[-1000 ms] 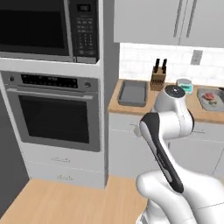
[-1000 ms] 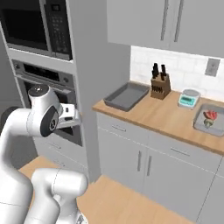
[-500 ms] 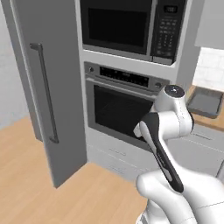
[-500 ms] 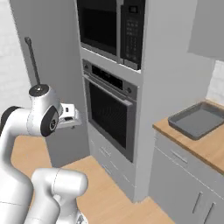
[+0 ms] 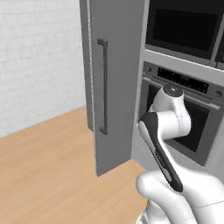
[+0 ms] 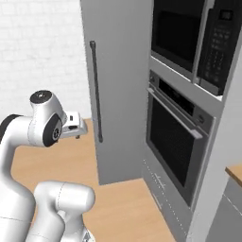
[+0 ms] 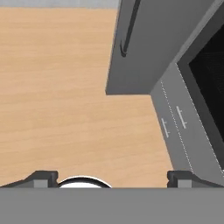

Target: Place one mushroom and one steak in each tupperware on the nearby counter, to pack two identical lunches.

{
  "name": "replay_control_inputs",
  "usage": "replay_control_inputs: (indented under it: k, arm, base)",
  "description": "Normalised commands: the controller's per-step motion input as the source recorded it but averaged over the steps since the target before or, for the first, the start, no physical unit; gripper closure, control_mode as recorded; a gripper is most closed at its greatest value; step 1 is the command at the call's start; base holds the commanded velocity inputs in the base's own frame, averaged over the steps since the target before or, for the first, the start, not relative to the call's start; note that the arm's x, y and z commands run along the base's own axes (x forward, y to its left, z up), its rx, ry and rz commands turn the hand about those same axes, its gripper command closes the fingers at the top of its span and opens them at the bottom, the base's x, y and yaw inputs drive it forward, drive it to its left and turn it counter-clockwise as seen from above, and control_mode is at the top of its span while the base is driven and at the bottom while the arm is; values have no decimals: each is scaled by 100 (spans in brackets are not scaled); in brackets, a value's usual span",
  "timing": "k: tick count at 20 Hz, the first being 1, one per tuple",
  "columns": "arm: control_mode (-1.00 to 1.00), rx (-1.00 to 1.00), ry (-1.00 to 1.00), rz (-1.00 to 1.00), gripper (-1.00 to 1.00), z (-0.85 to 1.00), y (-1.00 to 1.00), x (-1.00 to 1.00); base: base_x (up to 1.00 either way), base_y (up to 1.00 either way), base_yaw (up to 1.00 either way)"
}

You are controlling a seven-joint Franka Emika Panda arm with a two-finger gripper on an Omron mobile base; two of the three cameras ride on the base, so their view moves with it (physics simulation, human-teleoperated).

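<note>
Grey fills most of the scene: a tall grey cabinet door (image 5: 114,83) with a long dark vertical handle (image 5: 103,86) stands beside a built-in wall oven (image 6: 177,142) with a dark glass front, and a black microwave (image 6: 218,45) sits above the oven. The floor (image 5: 48,170) is light wood planking, and a white brick wall (image 6: 42,52) runs behind the cabinet. In the right base view a small corner of the tan tabletop (image 6: 235,172) peeks in at the far right edge, with pale grey fronts below it. The hand (image 7: 112,177) hangs over the wood floor near the foot of the cabinet and the drawer under the oven; its two dark fingertips (image 7: 41,176) stand far apart, spread wide with nothing between them. In the right base view the hand (image 6: 75,126) juts from the arm's wrist toward the cabinet.
</note>
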Motion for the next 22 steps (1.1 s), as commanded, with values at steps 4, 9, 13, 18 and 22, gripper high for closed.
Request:
replay_control_inputs:
  k: [4,9,13,18,22]
  arm:
    - [100,0,0,0,-100,0,0,0]
    - [100,0,0,0,-100,0,0,0]
    - [100,0,0,0,-100,0,0,0]
    - [100,0,0,0,-100,0,0,0]
    - [100,0,0,0,-100,0,0,0]
  base:
    - [-8,100,33]
    - [40,100,21]
    - [100,100,6]
    - [98,100,6]
    - [32,95,31]
